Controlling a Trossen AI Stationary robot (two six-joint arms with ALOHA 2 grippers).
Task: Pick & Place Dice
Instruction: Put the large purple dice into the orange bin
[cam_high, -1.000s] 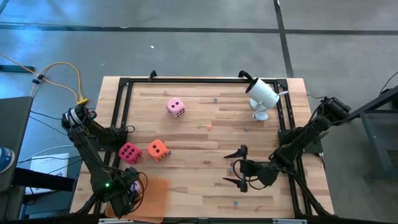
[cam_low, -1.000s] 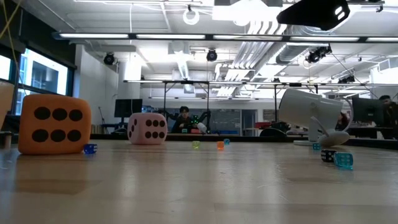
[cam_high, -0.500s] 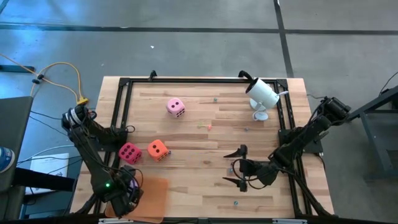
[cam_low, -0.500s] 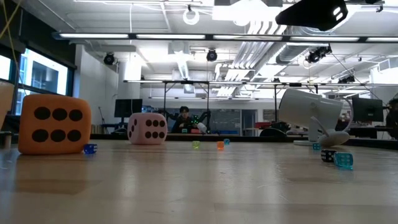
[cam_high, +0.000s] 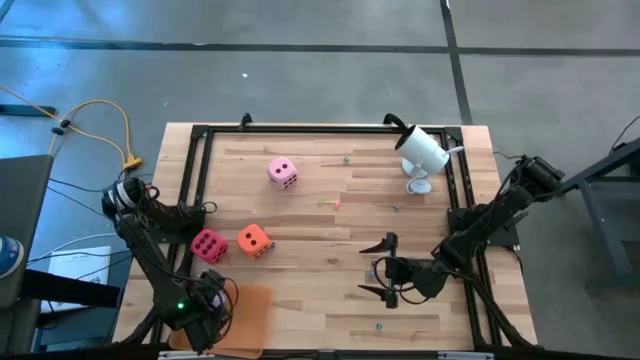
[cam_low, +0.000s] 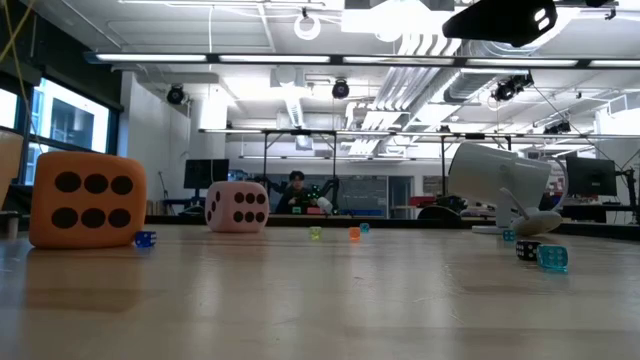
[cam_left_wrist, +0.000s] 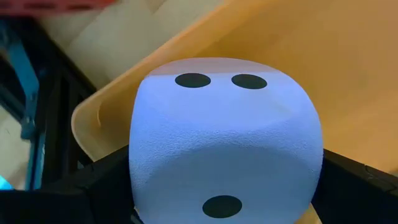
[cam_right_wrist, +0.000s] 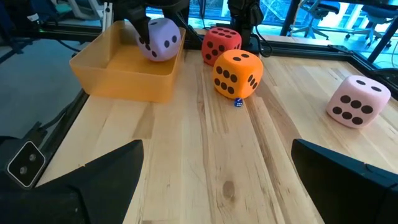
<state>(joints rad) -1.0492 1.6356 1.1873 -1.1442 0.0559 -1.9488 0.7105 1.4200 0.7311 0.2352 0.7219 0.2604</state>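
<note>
Four soft foam dice with dark pips on this wooden table, and one is off the surface right now. The left gripper (cam_right_wrist: 144, 28) has its fingers clamped on either side of the pale purple die (cam_left_wrist: 225, 140), holding it over the flat orange plastic tray (cam_high: 245, 318) at the table's near left corner. The magenta die (cam_high: 208, 245) and orange die (cam_high: 254, 240) sit side by side just beyond the tray. The light pink die (cam_high: 283, 172) sits farther back, well apart from them. The right gripper (cam_high: 378, 269) hovers over the right half of the table, fingers spread wide with nothing between them. Near the back right corner is a tipped white mug (cam_high: 422, 152).
</note>
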